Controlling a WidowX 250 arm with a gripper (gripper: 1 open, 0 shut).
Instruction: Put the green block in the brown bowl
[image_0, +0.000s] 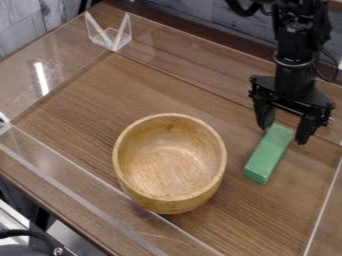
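The green block (269, 156) lies flat on the wooden table, just right of the brown bowl (168, 162). The bowl sits upright and holds nothing. My gripper (289, 127) points straight down over the block's far end. Its black fingers (263, 115) stand open, one on each side of that end, and nothing is gripped between them. The block's far tip is partly hidden behind the fingers.
Clear acrylic walls (54, 182) fence the wooden table on all sides. A small clear acrylic stand (110, 32) sits at the far left corner. The right wall (325, 205) runs close to the block and the gripper.
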